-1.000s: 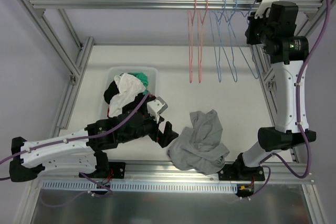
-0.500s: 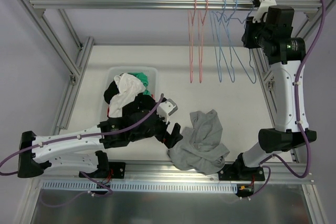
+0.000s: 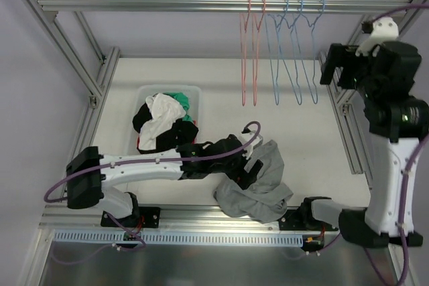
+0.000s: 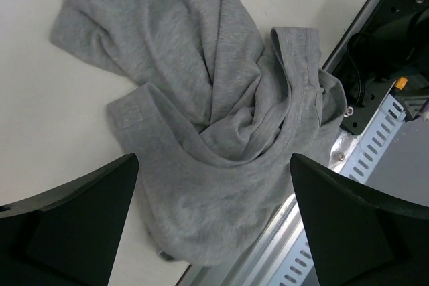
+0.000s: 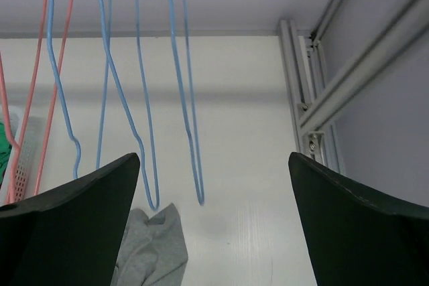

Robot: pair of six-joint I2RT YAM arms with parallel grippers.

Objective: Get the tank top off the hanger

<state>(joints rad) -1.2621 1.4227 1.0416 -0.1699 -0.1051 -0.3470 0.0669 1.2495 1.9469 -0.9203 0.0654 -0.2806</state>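
Top external: white bin (image 3: 195, 91) holds crumpled clothes (image 3: 161, 117).

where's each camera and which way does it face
top external: above, behind the bases, looks down on the table; left arm, right arm show.
left wrist: above the gray tank top, looks down; own fingers flank it.
right wrist: raised, faces the blue hangers; own fingers below.
shared: all three catch the tank top.

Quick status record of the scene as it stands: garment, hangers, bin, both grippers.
tank top: grey, crumpled on the table near its front edge, on no hanger
pink hangers: two, bare, on the rail
blue hangers: three, bare, same rail
bin: white, holding mixed clothes
left gripper: open, over the tank top
right gripper: open, empty, beside the blue hangers
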